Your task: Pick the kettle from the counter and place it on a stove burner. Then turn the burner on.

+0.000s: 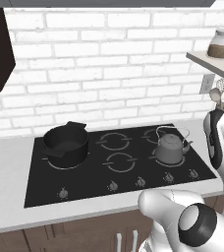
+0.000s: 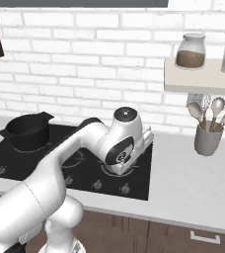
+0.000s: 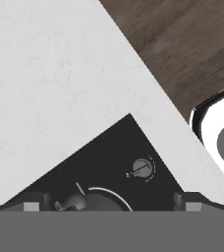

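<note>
The small grey kettle [image 1: 169, 147] stands upright on the front right stove burner [image 1: 179, 162] of the black cooktop [image 1: 35, 187]. In the hand view its top [image 3: 77, 202] and the burner ring [image 3: 109, 192] sit at the bottom edge, between my fingertips [image 3: 31, 206]. My gripper [image 3: 109, 206] is open well above and to the right of the kettle, with the jaws wide apart and nothing held. One burner knob [image 3: 142, 168] lies close by, near the cooktop's corner. The pale counter [image 3: 50, 74] surrounds the cooktop. In the right base view my wrist [image 2: 122, 150] hides the kettle.
A black two-handled pot [image 1: 66, 142] sits on the left burner. Several knobs [image 1: 113, 185] line the cooktop's front edge. A grey utensil holder [image 2: 208, 138] stands on the counter to the right, under a shelf [image 2: 198, 81] holding a jar [image 2: 191, 52]. Brick wall behind.
</note>
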### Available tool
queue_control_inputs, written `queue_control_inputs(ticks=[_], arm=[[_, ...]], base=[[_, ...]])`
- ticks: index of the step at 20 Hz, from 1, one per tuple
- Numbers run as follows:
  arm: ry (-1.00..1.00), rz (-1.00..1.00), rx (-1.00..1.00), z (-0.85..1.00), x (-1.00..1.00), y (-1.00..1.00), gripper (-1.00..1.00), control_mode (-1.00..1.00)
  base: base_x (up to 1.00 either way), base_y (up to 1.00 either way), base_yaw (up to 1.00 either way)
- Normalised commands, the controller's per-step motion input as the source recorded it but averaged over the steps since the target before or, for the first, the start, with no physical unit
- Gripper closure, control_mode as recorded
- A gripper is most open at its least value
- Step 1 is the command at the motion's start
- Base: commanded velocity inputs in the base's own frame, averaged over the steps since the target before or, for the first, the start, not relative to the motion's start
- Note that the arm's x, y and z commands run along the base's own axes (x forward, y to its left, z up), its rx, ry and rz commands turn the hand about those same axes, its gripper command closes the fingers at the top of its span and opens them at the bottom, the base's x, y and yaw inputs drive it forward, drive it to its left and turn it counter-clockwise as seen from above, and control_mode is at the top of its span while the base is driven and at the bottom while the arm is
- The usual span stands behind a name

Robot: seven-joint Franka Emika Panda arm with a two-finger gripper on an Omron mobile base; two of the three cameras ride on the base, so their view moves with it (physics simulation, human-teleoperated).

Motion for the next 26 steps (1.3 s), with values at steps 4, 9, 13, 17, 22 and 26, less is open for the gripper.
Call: queue_control_inputs(ticks=[4, 9, 13, 17, 22, 26], arm=[[0.04, -0.05, 0.23, -0.08, 0.00, -0.07, -1.00, -1.00], [0.05, 0.24, 0.00, -0.30, 0.00, -0.05, -1.00, -1.00], [0.00, 0.65, -0.01, -0.27, 0.00, -0.05, -1.00, -1.00], [-0.05, 0.73, -0.01, -0.36, 0.00, 0.00, -1.00, -1.00], [-0.14, 0.76, -0.15, -0.44, 0.00, 0.00, -1.00, -1.00], [-0.20, 0.67, -0.22, -0.49, 0.00, 0.18, -1.00, -1.00]], base=[[0.00, 0.00, 0.00], [0.00, 0.00, 0.00], [0.00, 0.00, 0.00], [0.00, 0.00, 0.00], [0.00, 0.00, 0.00], [0.00, 0.00, 0.00]])
